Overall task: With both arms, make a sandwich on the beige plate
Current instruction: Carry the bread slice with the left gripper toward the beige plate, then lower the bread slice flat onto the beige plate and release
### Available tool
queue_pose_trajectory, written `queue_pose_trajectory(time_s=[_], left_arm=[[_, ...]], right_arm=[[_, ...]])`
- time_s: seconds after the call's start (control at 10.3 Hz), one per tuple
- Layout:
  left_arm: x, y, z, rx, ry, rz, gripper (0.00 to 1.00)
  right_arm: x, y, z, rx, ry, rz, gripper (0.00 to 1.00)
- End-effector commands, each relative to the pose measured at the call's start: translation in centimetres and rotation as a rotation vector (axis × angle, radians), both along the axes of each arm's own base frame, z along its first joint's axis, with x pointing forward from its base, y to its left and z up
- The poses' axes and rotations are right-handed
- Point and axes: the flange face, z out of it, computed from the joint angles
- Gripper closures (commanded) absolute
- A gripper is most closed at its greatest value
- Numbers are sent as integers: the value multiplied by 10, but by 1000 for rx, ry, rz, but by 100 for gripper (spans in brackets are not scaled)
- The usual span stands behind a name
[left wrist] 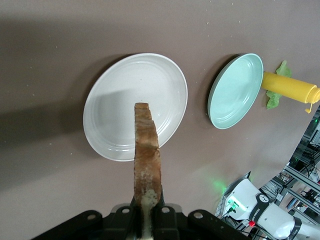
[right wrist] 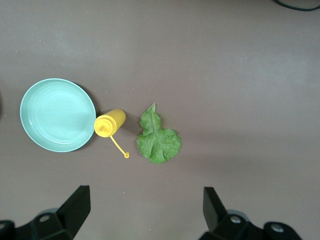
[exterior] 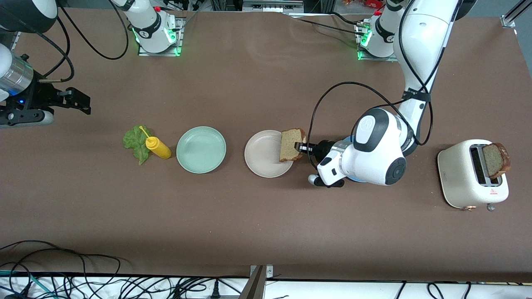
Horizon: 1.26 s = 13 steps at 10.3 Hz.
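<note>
My left gripper [exterior: 300, 146] is shut on a brown bread slice [exterior: 291, 144], gripping its crust. The slice stands on edge over the beige plate [exterior: 262, 154], above the rim toward the left arm's end. In the left wrist view the bread slice [left wrist: 147, 150] shows edge-on between the jaws of my left gripper [left wrist: 148, 220], with the bare beige plate [left wrist: 125, 100] below. A second slice [exterior: 496, 160] sticks out of the toaster. The lettuce leaf [exterior: 135, 143] lies flat on the table. My right gripper [exterior: 79, 101] waits open and holds nothing, over the right arm's end of the table; the right wrist view looks past my right gripper [right wrist: 145, 210] at the lettuce leaf [right wrist: 157, 140].
A mint green plate [exterior: 201, 149] sits between the beige plate and a yellow squeeze bottle [exterior: 158, 148] standing beside the lettuce. The white toaster [exterior: 465, 174] stands at the left arm's end. A blue plate [exterior: 348, 139] is mostly hidden under the left arm.
</note>
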Motion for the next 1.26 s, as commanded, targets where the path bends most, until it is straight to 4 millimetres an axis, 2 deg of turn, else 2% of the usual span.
queue_pose_trajectory(time_s=[0.0, 0.1, 0.39, 0.58, 0.78, 1.16], left_arm=[[-6, -26, -8, -29, 22, 21, 100], [-7, -30, -20, -57, 58, 41, 100], [-13, -47, -29, -134, 129, 88, 100], [-2, -47, -38, -164, 103, 177, 100], [-10, -64, -51, -152, 101, 168, 100], [-11, -64, -59, -143, 104, 168, 100]], right_arm=[[0, 0, 5, -8, -7, -10, 0], [1, 0, 6, -6, -12, -10, 0], [1, -5, 6, -7, -9, -17, 0], [1, 0, 7, -11, -13, -8, 0], [1, 1, 7, -8, -15, -8, 0], [1, 0, 7, -6, -15, -11, 0]])
